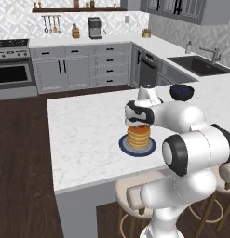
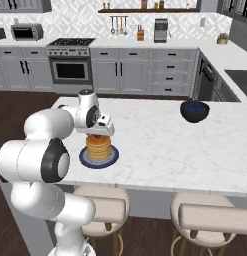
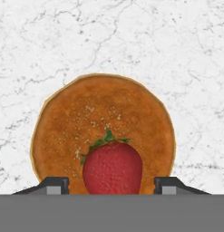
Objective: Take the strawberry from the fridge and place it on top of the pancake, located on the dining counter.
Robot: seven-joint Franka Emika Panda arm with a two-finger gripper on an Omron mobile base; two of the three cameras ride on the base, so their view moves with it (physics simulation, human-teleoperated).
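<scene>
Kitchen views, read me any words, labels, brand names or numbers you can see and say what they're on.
None can be read.
The coffee machine, microwave and oven show no legible marking.
The pancake, strawberry and dining counter carry no text.

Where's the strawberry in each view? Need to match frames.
Left base view: strawberry centre, atop the pancake, under the gripper.
Right base view: left of centre, atop the stack.
Hand view: bottom centre, between the fingertips.
Shared landmark: pancake.

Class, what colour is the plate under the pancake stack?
Dark blue plate, clearest in the right base view.
</scene>
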